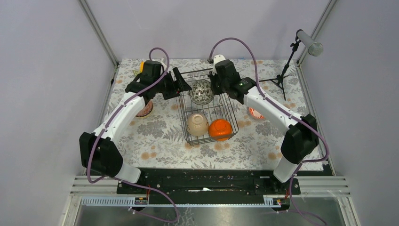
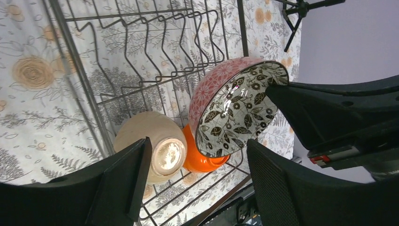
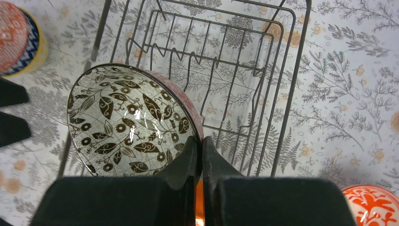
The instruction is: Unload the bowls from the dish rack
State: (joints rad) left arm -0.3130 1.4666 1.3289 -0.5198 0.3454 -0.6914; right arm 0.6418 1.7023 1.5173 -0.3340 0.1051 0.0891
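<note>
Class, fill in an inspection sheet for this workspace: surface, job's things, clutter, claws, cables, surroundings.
Surface: floral cloth.
Job's things: dish rack holds beige bowl and orange bowl, upturned; leaf-patterned bowl tilted; red-patterned bowl on the cloth, right.
Clutter: tripod, far right.
Claws: right claw shut on leaf-patterned bowl's rim; left claw open.
Cables: purple cables loop along left arm and right arm.
Surroundings: grey walls, metal frame.

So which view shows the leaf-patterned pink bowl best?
Right wrist: the pink bowl is large, interior clear, rim pinched by the right end effector. Left wrist shows its pink outside too. Top external shows it small, at the dish rack's far end.
</note>
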